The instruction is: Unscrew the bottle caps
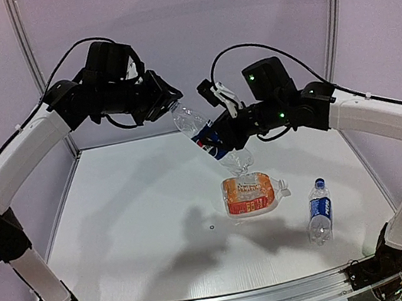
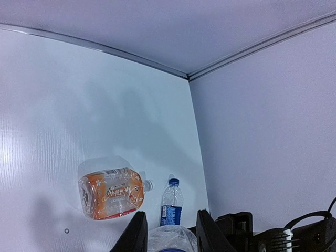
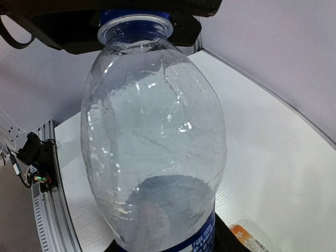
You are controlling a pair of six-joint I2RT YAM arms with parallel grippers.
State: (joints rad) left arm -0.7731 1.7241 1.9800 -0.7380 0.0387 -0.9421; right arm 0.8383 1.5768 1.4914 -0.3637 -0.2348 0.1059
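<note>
The blue cap (image 3: 134, 17) of a slim blue-labelled bottle (image 1: 201, 131) sits inside the left end effector (image 1: 163, 101), whose fingers are clamped on it in the air above the far middle of the tabletop (image 1: 136, 224). From there the bottle slants down to the right, and the right end effector (image 1: 228, 128) is clamped around its labelled body. Below, a squat orange-labelled bottle (image 1: 250, 194) lies on its side near the tabletop's middle, its whitish cap (image 2: 148, 185) pointing toward the right edge. Nearer that edge lies a second slim bottle (image 1: 319, 211), with the other blue cap (image 1: 319, 183) pointing toward the far edge.
</note>
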